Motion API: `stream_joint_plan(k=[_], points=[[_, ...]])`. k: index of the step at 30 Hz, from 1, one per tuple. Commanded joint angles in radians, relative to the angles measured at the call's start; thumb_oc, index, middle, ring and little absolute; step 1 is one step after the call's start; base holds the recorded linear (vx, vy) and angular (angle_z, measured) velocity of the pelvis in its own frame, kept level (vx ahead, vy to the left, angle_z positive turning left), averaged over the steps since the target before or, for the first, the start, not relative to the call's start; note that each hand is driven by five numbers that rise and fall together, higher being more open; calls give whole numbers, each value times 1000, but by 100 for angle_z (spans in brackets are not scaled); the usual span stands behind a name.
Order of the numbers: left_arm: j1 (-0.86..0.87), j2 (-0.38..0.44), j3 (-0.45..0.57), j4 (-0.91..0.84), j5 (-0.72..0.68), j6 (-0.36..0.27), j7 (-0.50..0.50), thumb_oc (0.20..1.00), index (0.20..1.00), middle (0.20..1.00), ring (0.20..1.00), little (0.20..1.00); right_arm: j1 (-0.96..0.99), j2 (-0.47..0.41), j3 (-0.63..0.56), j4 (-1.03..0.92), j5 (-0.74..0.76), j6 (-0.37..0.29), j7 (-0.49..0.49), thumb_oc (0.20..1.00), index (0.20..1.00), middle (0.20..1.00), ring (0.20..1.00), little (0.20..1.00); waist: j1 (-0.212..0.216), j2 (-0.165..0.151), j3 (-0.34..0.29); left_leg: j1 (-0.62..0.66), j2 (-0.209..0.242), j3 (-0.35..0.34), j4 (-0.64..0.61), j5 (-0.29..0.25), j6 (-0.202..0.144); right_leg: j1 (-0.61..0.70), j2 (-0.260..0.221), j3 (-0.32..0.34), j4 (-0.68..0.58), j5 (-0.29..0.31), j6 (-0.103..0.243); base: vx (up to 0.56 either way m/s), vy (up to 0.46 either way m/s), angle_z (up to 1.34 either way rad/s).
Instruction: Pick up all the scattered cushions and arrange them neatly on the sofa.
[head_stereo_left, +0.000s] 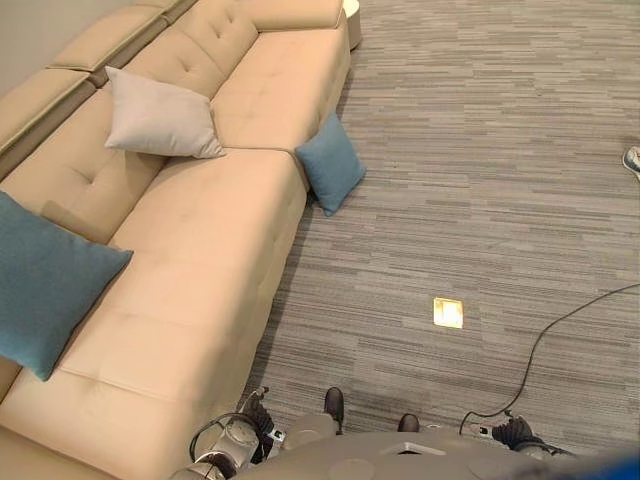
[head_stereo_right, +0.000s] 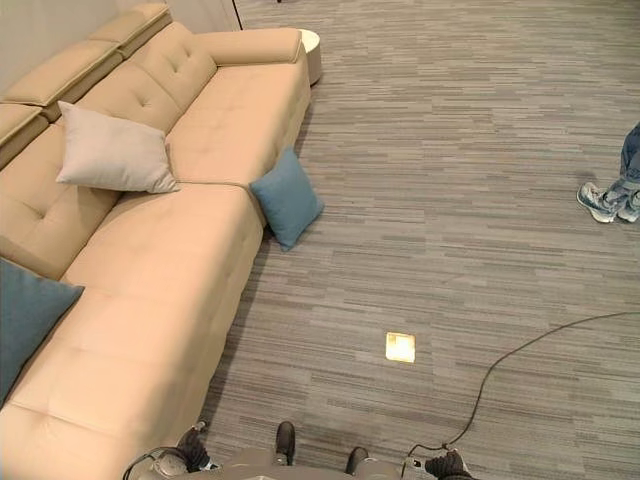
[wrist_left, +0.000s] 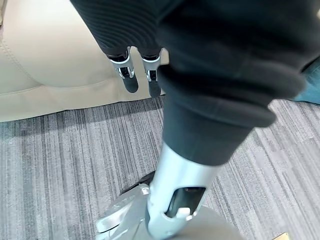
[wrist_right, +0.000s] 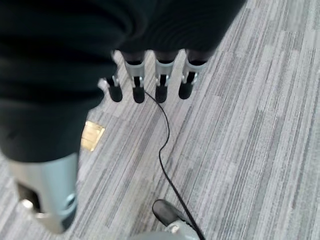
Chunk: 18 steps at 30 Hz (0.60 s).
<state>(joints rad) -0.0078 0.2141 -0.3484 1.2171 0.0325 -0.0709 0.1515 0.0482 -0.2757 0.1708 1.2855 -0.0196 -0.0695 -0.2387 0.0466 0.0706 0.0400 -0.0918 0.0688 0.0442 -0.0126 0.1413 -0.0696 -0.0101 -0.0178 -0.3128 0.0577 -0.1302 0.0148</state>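
One small blue cushion (head_stereo_left: 330, 163) was on the carpet (head_stereo_left: 480, 180), propped against the front of the beige sofa (head_stereo_left: 200, 290) right at the seat corner, while the pale grey cushion (head_stereo_left: 160, 118) and the big blue cushion (head_stereo_left: 45, 285) already sat up against the backrest. Both hands hung at the robot's sides holding nothing, left hand (wrist_left: 140, 75) by the sofa's base and right hand (wrist_right: 150, 82) over bare carpet, fingers straight and slightly apart. I'd say step closer first, then bend and grip the floor cushion's upper corner, not its middle.
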Motion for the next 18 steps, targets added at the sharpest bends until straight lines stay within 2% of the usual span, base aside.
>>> stream_joint_plan(k=[1,5,6,18], points=[[-68,-80,-11,1,20,-26,-37,1000,1000,1000,1000,1000,-42,6,5,1,16,-14,-7,1000,1000,1000,1000,1000,2,-33,34,49,-64,-9,21,-169,36,20,-37,54,-129,122,109,31,-54,4],[-58,-85,-12,8,23,-23,-43,1000,1000,1000,1000,1000,-36,7,7,-4,11,-16,-4,1000,1000,1000,1000,1000,-4,-32,32,61,-61,-5,32,-178,31,33,-36,54,-131,119,107,52,-65,1],[-107,9,97,55,-75,-26,-34,1000,1000,1000,1000,1000,-58,-19,-73,45,209,-37,85,1000,1000,1000,1000,1000,-63,-85,25,37,-51,-78,-11,-177,18,-20,-46,136,-113,103,92,9,10,-4],[-112,9,85,74,-46,-29,-46,1000,1000,1000,1000,1000,-65,-30,-30,52,126,-20,82,1000,1000,1000,1000,1000,-46,-97,18,69,-75,-35,-11,-196,55,-17,-81,157,-106,134,127,14,58,-22]])
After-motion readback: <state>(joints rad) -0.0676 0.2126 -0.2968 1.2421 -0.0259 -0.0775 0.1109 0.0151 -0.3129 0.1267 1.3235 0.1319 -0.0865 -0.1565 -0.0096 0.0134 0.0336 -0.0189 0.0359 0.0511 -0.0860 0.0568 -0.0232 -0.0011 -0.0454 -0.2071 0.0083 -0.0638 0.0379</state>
